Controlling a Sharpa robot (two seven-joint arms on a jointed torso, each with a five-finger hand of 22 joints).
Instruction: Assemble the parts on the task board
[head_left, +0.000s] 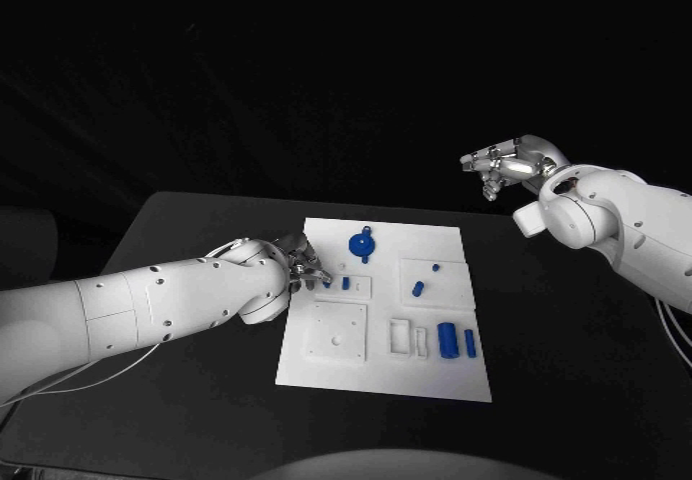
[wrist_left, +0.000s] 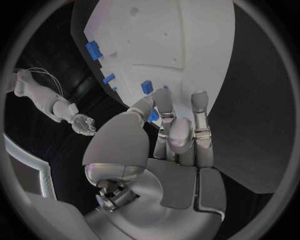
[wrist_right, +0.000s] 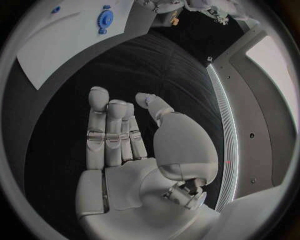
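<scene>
Head view: task board (head_left: 335, 372) mid-surface, blue parts (head_left: 449, 341) on it; my left hand (head_left: 299, 264) at its left edge, fingers (wrist_left: 164, 103) reaching a small part, grasp unclear; right hand (head_left: 508, 164) clear, open; approach slowly, squarely.

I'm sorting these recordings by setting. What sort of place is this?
Probably a robotics lab test bench: a black table holding a white task board with small blue parts, set in darkness, and a left robot hand at the board's edge.
</scene>
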